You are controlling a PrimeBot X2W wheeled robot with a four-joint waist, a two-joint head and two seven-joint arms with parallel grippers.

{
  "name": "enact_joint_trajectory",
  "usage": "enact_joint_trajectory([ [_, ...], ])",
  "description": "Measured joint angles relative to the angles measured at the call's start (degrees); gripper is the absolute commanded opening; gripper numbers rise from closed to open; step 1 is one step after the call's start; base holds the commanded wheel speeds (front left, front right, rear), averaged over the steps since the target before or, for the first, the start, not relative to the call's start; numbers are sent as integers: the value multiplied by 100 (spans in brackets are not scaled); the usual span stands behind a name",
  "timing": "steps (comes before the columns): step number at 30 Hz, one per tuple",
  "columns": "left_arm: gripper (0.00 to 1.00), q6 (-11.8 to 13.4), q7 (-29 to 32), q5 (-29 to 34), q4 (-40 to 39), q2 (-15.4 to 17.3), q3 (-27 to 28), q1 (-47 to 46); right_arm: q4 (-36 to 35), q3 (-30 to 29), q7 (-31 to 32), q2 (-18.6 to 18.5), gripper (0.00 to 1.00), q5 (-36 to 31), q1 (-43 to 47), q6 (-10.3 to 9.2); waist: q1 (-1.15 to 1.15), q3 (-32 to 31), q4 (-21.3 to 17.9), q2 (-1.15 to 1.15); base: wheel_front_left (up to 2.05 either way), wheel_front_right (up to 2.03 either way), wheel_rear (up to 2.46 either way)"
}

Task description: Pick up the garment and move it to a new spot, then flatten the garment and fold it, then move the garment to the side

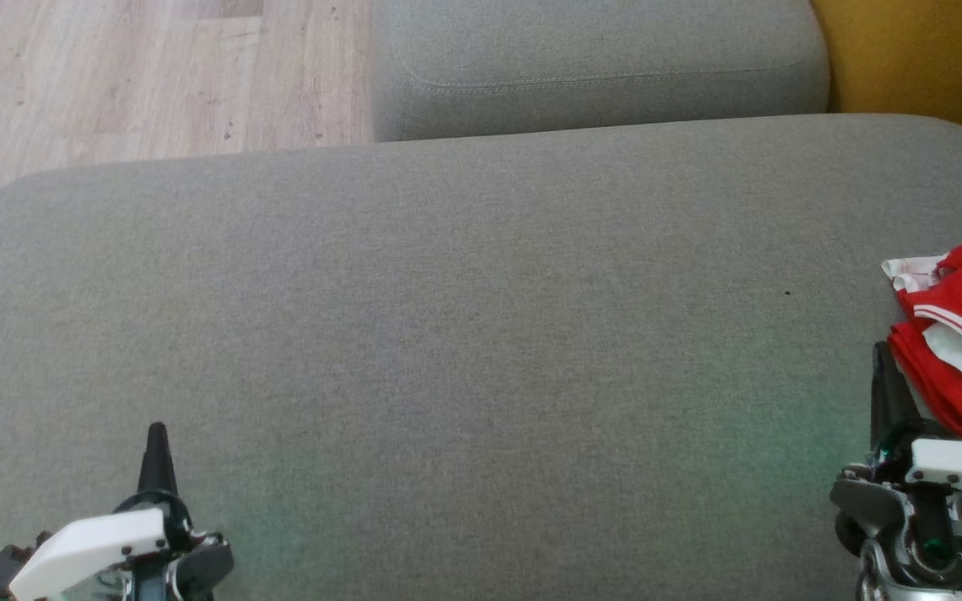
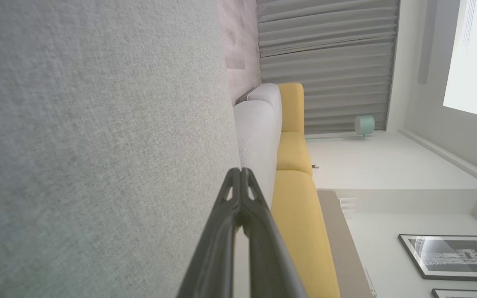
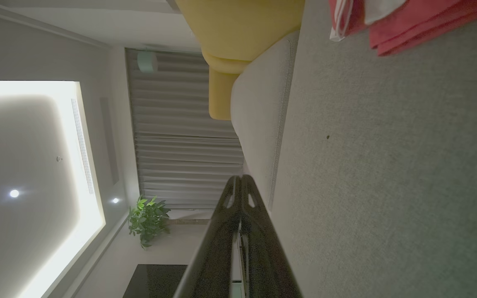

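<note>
The garment [image 1: 961, 334] is red and white cloth, bunched in a heap at the right edge of the grey cushion [image 1: 464, 334] in the head view. Its edge also shows in the right wrist view as red and white folds [image 3: 408, 20] at the top right. My right gripper [image 1: 883, 355] is shut, with its fingertips just left of the heap and nothing between them. My left gripper [image 1: 156, 434] is shut and empty at the lower left, over bare cushion and far from the garment. Both wrist views show the fingers [image 2: 240, 186] [image 3: 240, 190] pressed together.
A second grey cushion [image 1: 598, 67] lies beyond the big one. Wooden floor [image 1: 113, 75] shows at the top left, and a yellow sofa [image 1: 932, 58] at the top right. The big cushion's edge curves down at the left.
</note>
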Motion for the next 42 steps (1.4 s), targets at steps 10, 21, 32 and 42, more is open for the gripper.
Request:
enact_joint_trajectory([
  [10,0,-48,132,-546,-90,0,33,-102,-162,-75,147,0,0,597,0,0,0,7,-4,0,0,0,0],
  [21,0,-48,132,-546,-90,0,37,-102,-163,-76,147,0,0,597,0,0,0,7,-4,0,0,0,0],
  [32,0,-48,132,-546,-90,0,38,-101,-164,-76,147,0,0,597,0,0,0,7,-4,0,0,0,0],
  [42,0,-48,132,-546,-90,0,38,-102,-164,-76,147,0,0,597,0,0,0,7,-4,0,0,0,0],
])
